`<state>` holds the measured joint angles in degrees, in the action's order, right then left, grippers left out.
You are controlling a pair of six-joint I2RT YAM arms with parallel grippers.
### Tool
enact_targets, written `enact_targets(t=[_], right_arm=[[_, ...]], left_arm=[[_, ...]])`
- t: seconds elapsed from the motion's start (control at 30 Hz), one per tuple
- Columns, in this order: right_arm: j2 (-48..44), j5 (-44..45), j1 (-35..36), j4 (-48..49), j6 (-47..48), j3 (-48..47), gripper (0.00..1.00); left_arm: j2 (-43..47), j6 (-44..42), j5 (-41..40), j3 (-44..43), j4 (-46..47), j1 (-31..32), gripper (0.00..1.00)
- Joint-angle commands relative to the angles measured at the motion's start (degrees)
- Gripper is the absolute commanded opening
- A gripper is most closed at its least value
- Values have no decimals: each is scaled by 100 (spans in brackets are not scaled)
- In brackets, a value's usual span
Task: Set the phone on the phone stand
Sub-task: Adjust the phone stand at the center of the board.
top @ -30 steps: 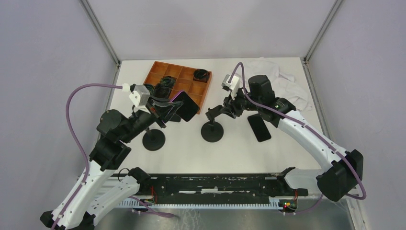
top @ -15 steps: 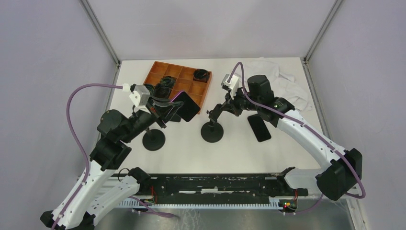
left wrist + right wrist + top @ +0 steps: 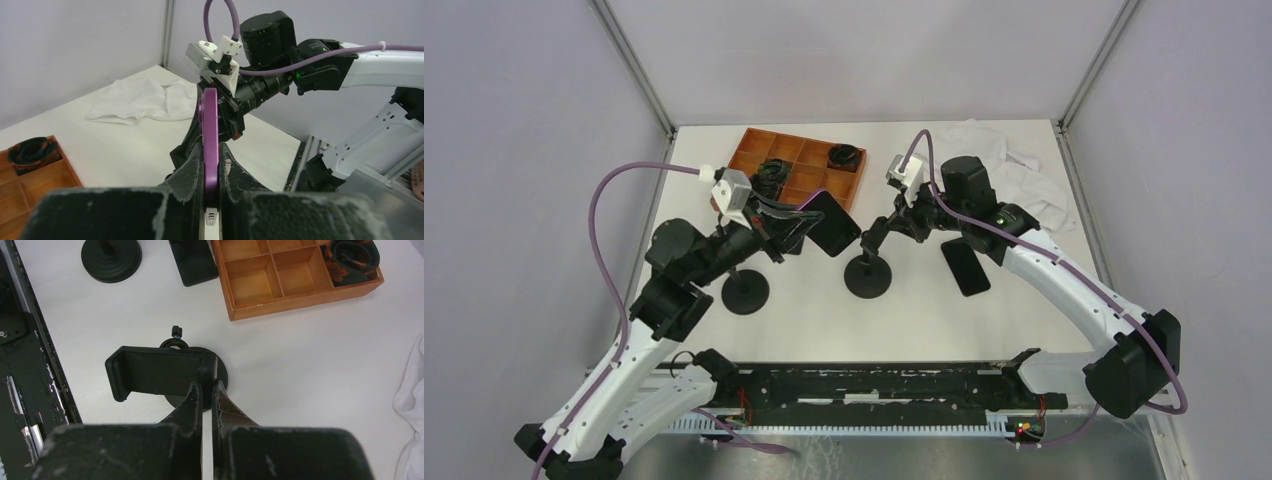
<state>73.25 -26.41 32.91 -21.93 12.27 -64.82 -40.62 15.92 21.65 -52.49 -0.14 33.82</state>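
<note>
A dark phone with a purple edge hangs tilted above the table, with my left gripper shut on it. The left wrist view shows its purple edge upright between the two fingers of that gripper. The black phone stand stands just right of the phone on its round base. Its flat cradle faces up in the right wrist view. My right gripper is shut on the cradle's right end, seen from above as well.
A second black stand sits under my left arm. Another dark phone lies flat to the right of the stand. An orange compartment tray is at the back, and a white cloth is at the back right.
My left arm has carried the phone to the right, closer to the stand. My right gripper has closed on the end of the stand's cradle.
</note>
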Motion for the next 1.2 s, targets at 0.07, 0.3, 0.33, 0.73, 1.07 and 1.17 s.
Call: enact_targets(t=[0.07,0.3,0.33,0.73,1.07,1.17], right_arm=[[-100,-97,27,152,21,-218,0],[-94,-191,27,179,-14,-199,0],[-92,-192,32,180,-14,-194,0],[-91,-381,32,237,-126,-155,0],[-150,-561,15,295,-260,-112,0],[-185,-584,9,321,-285,-94,0]], left_arm=[[-192,853,523,173,1316,-34,2],[-648,1781,1114,679,2545,-17,2],[-723,1877,1146,735,2719,-3,2],[-1908,2349,1956,1152,4973,223,2],[-3182,2423,2508,1277,6685,397,2],[-3329,2243,2534,1317,6778,397,2]])
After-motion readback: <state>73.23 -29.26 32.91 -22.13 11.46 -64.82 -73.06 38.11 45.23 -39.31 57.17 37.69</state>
